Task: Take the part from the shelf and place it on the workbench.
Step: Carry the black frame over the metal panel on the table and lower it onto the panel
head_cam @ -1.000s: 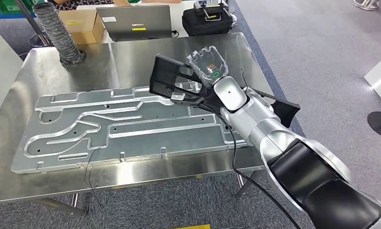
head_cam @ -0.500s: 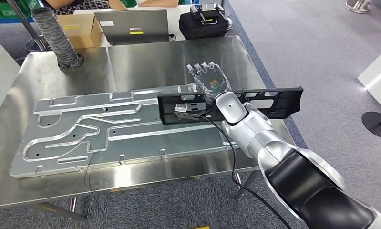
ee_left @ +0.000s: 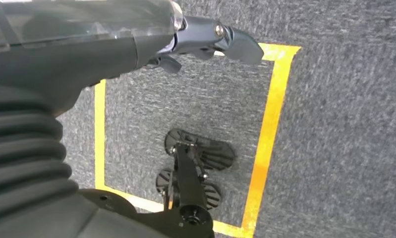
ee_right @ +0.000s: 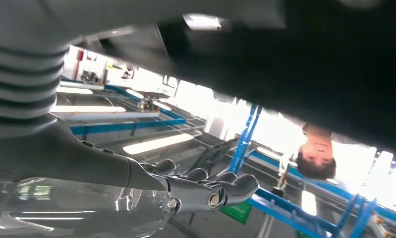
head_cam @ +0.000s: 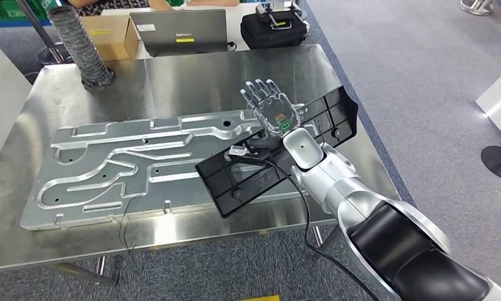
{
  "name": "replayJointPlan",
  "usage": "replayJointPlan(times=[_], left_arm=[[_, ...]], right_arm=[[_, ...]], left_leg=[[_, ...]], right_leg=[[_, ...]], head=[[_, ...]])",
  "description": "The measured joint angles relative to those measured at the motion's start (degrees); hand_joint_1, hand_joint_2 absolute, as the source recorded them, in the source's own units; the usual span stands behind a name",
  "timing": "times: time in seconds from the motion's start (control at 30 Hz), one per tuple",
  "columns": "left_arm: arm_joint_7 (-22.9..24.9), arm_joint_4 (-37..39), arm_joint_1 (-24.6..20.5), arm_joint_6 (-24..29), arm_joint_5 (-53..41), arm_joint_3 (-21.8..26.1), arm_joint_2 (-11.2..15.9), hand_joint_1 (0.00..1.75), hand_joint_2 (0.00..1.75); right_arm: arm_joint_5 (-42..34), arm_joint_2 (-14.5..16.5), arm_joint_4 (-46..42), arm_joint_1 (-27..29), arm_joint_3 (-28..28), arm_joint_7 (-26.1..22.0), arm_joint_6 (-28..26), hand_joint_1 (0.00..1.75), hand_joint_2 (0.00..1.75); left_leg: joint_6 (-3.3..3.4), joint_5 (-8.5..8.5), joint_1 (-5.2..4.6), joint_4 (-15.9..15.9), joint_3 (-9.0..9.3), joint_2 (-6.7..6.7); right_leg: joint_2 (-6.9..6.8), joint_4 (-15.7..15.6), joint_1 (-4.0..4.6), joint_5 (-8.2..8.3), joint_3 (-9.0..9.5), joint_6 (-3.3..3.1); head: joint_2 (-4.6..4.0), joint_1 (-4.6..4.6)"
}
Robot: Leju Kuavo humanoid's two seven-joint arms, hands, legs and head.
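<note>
Right hand (head_cam: 272, 108), fingers spread, above black part (head_cam: 260, 172) over workbench (head_cam: 172, 75).

Long black ribbed part (head_cam: 235, 179) is diagonally above steel workbench (head_cam: 191, 81), overlapping its front-right edge area.

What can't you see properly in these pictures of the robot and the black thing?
- Head view: whether the right hand holds the black part is unclear. The hand is palm-down over it and hides any contact.
- Head view: the laptop label is too small to read.
- Right wrist view: the black part is a dark blur.
- Left wrist view: the left hand is cut off by the edge.
</note>
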Motion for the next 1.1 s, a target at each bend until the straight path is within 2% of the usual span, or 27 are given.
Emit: replayJointPlan(times=[0.07,0.13,0.17,0.23,0.27,0.3,0.33,0.4,0.43,0.47,0.57,0.63,0.67,0.73,0.77,0.8,0.83,0.9,0.93,0.97,1.0,1.03,1.1], left_arm=[[-0.1,0.0,0.0,0.1,0.1,-0.1,0.0,0.0,0.0],[-0.2,0.0,0.0,0.1,0.1,-0.2,0.0,0.0,0.0],[-0.3,0.0,0.0,0.1,0.1,-0.3,0.0,0.0,0.0],[-0.4,0.0,0.0,0.0,0.1,-0.3,0.0,0.0,0.0],[-0.5,0.0,0.0,-0.1,0.1,-0.3,0.0,0.0,0.0],[-0.5,0.0,0.1,-0.1,0.1,-0.3,0.0,0.0,0.0],[-0.6,0.0,0.1,-0.2,0.2,-0.4,0.0,0.0,0.0],[-0.7,0.0,0.0,-0.4,0.2,-0.4,0.0,0.0,0.0],[-0.8,0.0,0.0,-0.5,0.3,-0.4,0.0,0.0,0.0],[-0.9,0.0,0.0,-0.6,0.3,-0.4,0.0,0.0,0.0],[-1.2,0.0,0.0,-0.8,0.4,-0.5,0.0,0.0,0.0],[-1.4,0.0,0.0,-1.0,0.5,-0.5,0.0,0.0,0.0],[-1.5,0.0,-0.1,-1.2,0.6,-0.5,0.0,0.0,0.0],[-1.6,0.0,-0.2,-1.5,0.7,-0.6,0.0,0.0,0.0],[-1.6,0.0,-0.3,-1.6,0.7,-0.7,0.1,0.0,0.0],[-1.6,0.0,-0.3,-1.6,0.7,-0.7,0.1,0.0,0.0],[-1.6,0.0,-0.3,-1.7,0.7,-0.7,0.1,0.0,0.0],[-1.6,0.0,-0.4,-1.7,0.6,-0.8,0.1,0.0,0.0],[-1.5,0.0,-0.6,-1.7,0.5,-0.8,0.0,0.0,0.0],[-1.5,0.0,-0.8,-1.6,0.5,-0.8,0.0,0.0,0.0],[-1.5,0.0,-0.9,-1.6,0.5,-0.8,0.0,0.0,0.0],[-1.5,0.0,-1.0,-1.6,0.5,-0.8,0.0,0.0,0.0],[-1.4,0.0,-1.1,-1.6,0.5,-0.8,0.0,0.0,0.0]], right_arm=[[-0.2,0.0,0.0,-0.2,-0.8,0.0,-0.1,0.0,0.0],[-0.2,-0.1,-0.1,-0.7,-1.6,0.0,0.0,0.0,0.0],[-0.2,-0.1,-0.1,-1.0,-2.0,0.1,0.1,0.0,0.0],[-0.1,-0.2,-0.1,-1.3,-2.7,0.4,0.6,0.0,0.0],[-0.1,-0.3,-0.1,-1.3,-3.1,0.7,0.9,0.0,0.0],[0.0,-0.4,-0.1,-1.4,-3.5,0.9,1.4,0.0,0.0],[-0.1,-0.6,-0.1,-1.5,-3.9,1.1,1.9,0.0,0.0],[-0.5,-1.1,-0.1,-2.1,-4.9,1.0,3.3,0.0,0.0],[-0.8,-1.5,-0.1,-2.5,-5.4,0.8,4.4,0.0,0.0],[-1.1,-1.9,-0.1,-3.1,-6.0,0.7,5.6,0.0,0.0],[-1.4,-3.6,-0.1,-4.3,-7.5,0.8,9.2,0.0,0.0],[-1.3,-4.9,-0.1,-5.0,-8.3,0.7,12.4,0.0,0.0],[-0.9,-5.5,0.0,-5.7,-8.6,0.3,15.2,0.0,0.0],[0.2,-6.6,0.3,-6.8,-8.8,-1.0,22.2,0.0,0.0],[0.6,-7.1,0.6,-7.2,-8.8,-1.8,25.6,0.0,0.0],[0.7,-7.5,0.8,-7.5,-8.8,-2.7,28.6,0.0,0.0],[0.6,-7.8,1.0,-7.7,-8.8,-3.5,31.4,0.0,0.0],[0.4,-8.3,1.3,-8.6,-8.8,-4.8,36.4,0.0,0.0],[0.4,-8.4,1.3,-9.2,-8.9,-5.3,38.0,0.0,0.0],[0.4,-8.4,1.4,-9.7,-8.9,-5.5,38.9,0.0,0.0],[0.5,-8.5,1.4,-10.1,-8.9,-5.6,39.1,0.0,0.0],[0.5,-8.5,1.4,-10.2,-8.9,-5.7,39.2,0.0,0.0],[0.4,-8.6,1.4,-10.3,-8.9,-5.9,38.8,0.0,0.0]], left_leg=[[-0.54,-0.04,0.04,-0.1,0.07,0.05],[-1.1,-1.64,0.03,1.9,-0.7,0.12],[-1.37,-3.31,0.13,4.7,-1.87,0.16],[-1.84,-6.88,0.37,12.4,-5.28,0.18],[-2.01,-7.67,0.47,15.3,-6.62,0.19],[-2.13,-7.37,0.54,16.1,-7.08,0.2],[-2.18,-5.98,0.63,14.6,-6.43,0.21],[-2.14,-2.09,0.82,7.3,-2.97,0.24],[-1.98,-0.93,0.81,3.7,-1.28,0.23],[-1.71,-0.46,0.76,1.6,-0.28,0.2],[-0.52,-0.65,0.6,0.5,0.07,0.07],[0.2,-0.54,0.67,0.3,0.11,0.07],[0.51,-0.51,0.7,0.2,0.14,0.09],[0.93,-0.57,0.58,0.2,0.14,0.11],[1.01,-0.61,0.52,0.2,0.19,0.1],[1.07,-0.65,0.47,0.2,0.26,0.07],[1.09,-0.7,0.41,0.3,0.36,0.04],[0.99,-0.86,0.25,0.3,0.57,0.03],[0.85,-0.95,0.09,0.3,0.57,0.05],[0.66,-1.0,-0.01,0.4,0.49,0.09],[0.45,-1.03,-0.06,0.4,0.39,0.12],[0.21,-1.02,-0.1,0.4,0.36,0.14],[-0.34,-1.29,-0.13,0.5,0.41,0.15]], right_leg=[[-0.03,-0.5,-0.18,0.29,0.13,-0.34],[-0.12,-1.1,-0.63,0.65,0.48,-0.81],[-0.16,-1.4,-0.76,0.76,0.62,-0.96],[-0.15,-1.3,-0.71,0.73,0.63,-1.08],[-0.15,-1.3,-0.69,0.69,0.64,-1.08],[-0.15,-1.2,-0.7,0.63,0.67,-1.04],[-0.13,-1.1,-0.73,0.53,0.73,-0.94],[-0.11,-0.8,-0.78,0.17,0.84,-0.55],[-0.08,-0.6,-0.69,-0.02,0.76,-0.29],[-0.06,-0.4,-0.59,-0.13,0.61,0.01],[-0.09,-0.2,-0.49,-0.31,0.25,0.91],[-0.12,1.7,-0.67,-1.69,-0.53,1.49],[-0.12,4.2,-0.74,-3.15,-1.71,1.74],[-0.11,11.8,-0.77,-6.47,-5.4,2.0],[-0.12,14.9,-0.78,-7.31,-7.02,2.05],[-0.12,16.3,-0.77,-7.13,-7.87,2.0],[-0.11,15.3,-0.74,-5.85,-7.68,1.85],[-0.1,8.1,-0.59,-1.52,-4.78,1.21],[-0.11,4.3,-0.4,0.1,-3.18,0.87],[-0.12,1.6,-0.23,1.02,-2.06,0.61],[-0.12,0.4,-0.05,1.18,-1.58,0.44],[-0.11,0.1,0.08,1.06,-1.48,0.33],[-0.14,-0.3,-0.19,1.21,-1.24,-0.06]], head=[[0.01,0.0],[0.0,-0.01],[0.0,-0.01],[-0.01,-0.01],[-0.01,-0.01],[-0.01,-0.01],[-0.01,-0.01],[-0.01,-0.01],[-0.01,-0.01],[0.0,-0.01],[0.01,0.0],[0.0,0.01],[0.0,0.01],[0.01,0.01],[0.0,0.01],[0.0,0.01],[0.0,0.01],[-0.01,0.01],[-0.01,0.01],[-0.01,0.01],[0.0,0.01],[0.0,0.01],[0.01,0.01]])
